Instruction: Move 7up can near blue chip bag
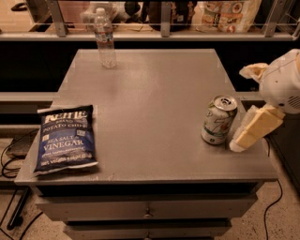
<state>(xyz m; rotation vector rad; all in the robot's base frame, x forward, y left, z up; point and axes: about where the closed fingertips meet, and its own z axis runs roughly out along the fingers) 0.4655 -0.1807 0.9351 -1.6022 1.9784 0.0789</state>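
The 7up can [218, 120] stands upright on the right side of the grey table [154, 93], white and green with a silver top. The blue chip bag [64, 138] lies flat at the table's front left corner, far from the can. My gripper [240, 109] comes in from the right edge, just right of the can. It is open. Its lower cream finger [253, 129] hangs above the table beside the can. Its upper finger [253, 71] sits higher and farther back. The gripper holds nothing.
A clear plastic water bottle [105, 38] stands at the table's back left. A railing and a shelf with packaged goods [225, 13] run behind the table. Drawers [147, 211] sit under the front edge. Cables [9, 164] lie on the floor at left.
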